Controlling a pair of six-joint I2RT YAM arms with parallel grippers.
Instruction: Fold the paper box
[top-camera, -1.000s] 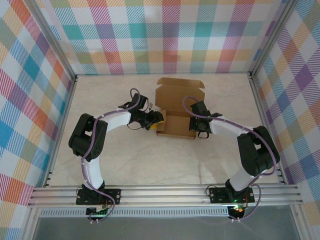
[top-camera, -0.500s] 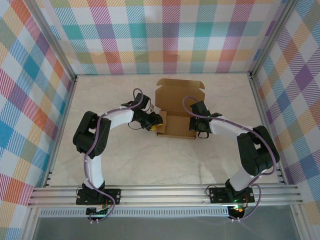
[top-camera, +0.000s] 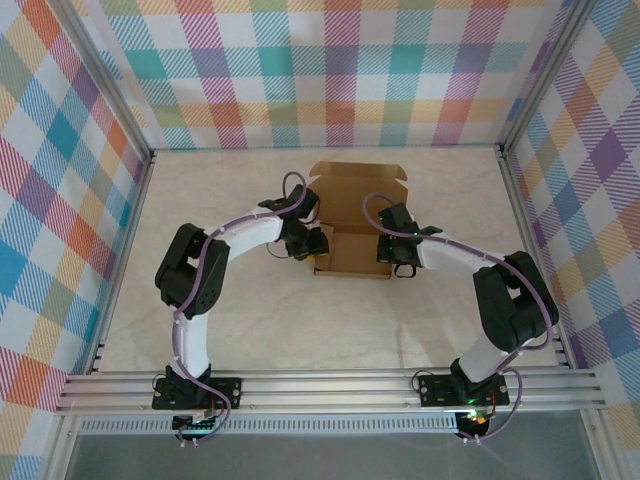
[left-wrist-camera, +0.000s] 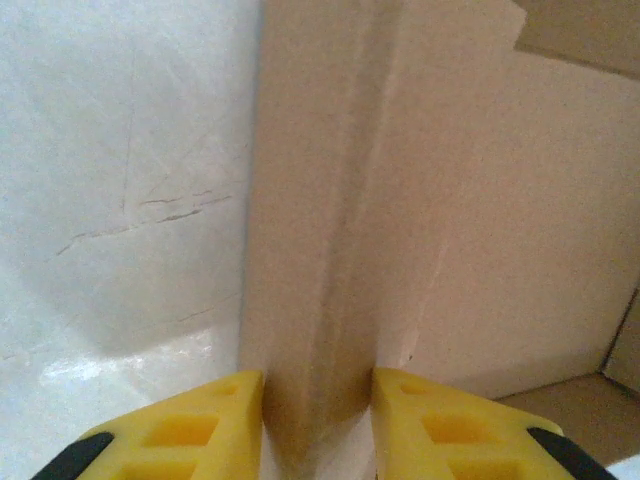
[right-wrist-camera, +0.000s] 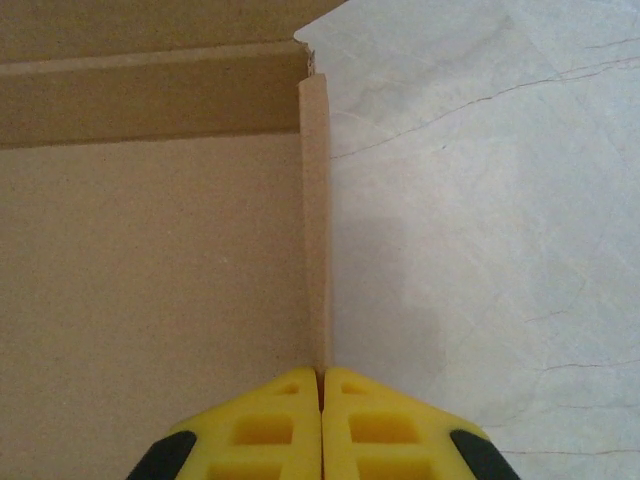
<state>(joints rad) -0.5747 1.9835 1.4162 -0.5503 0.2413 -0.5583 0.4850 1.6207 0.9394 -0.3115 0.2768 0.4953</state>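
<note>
1. The bench (top-camera: 250, 320) is a pale marbled top, and I see it carrying everything.
2. The paper box (top-camera: 352, 245) sits mid-width, nearer the bench's far edge, its lid open toward that edge.
3. My left tool (left-wrist-camera: 317, 380) straddles the box's folded left wall.
4. My right tool (right-wrist-camera: 321, 372) is pressed together on the thin right wall.

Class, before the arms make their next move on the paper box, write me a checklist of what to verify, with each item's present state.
1. Right hand pinching the paper box's right wall: ok.
2. Left hand straddling the left wall: ok.
3. Left hand's grip firm: cannot tell.
4. Right wall upright: ok.
5. Lid closed: not ok, open at the far side.
</note>
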